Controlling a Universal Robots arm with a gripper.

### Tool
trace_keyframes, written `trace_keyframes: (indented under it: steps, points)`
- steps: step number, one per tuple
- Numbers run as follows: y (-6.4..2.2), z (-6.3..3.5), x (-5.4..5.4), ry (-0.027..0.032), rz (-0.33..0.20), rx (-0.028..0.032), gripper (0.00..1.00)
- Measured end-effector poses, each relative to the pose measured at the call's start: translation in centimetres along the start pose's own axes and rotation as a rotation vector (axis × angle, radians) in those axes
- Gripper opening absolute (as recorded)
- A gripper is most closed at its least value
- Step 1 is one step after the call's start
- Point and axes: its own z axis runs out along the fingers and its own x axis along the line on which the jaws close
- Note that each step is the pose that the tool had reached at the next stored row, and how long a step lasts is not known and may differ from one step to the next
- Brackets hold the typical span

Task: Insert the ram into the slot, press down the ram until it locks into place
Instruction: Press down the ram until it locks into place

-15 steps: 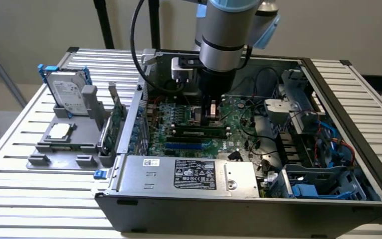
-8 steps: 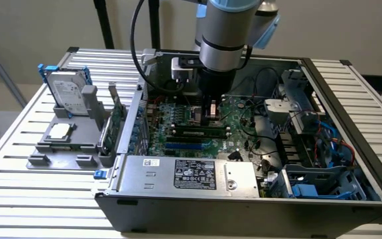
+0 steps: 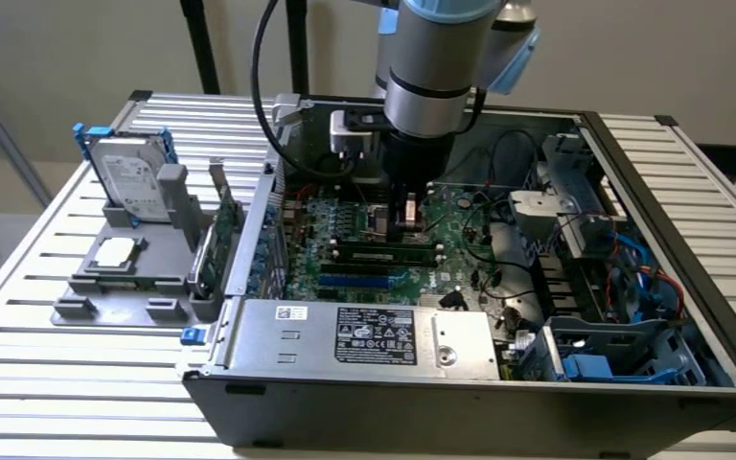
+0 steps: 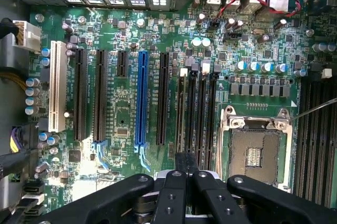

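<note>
Hovering low over the motherboard [image 4: 158, 34] inside the open case [image 3: 675, 220], the gripper [image 3: 405, 213] has its fingers [image 4: 184, 179] drawn together with nothing between them; the ram slots [image 4: 197, 113] lie just beside it, next to the CPU socket [image 4: 255, 153]; a stick [image 3: 387, 253] seems already seated; the bench [image 3: 35, 316] carries spare parts.
</note>
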Motion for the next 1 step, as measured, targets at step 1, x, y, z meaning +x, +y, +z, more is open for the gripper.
trace_keyframes:
  steps: [1]
  points:
    - [0.0, 0.0, 0.0, 0.0001, 0.0, 0.0, 0.11]
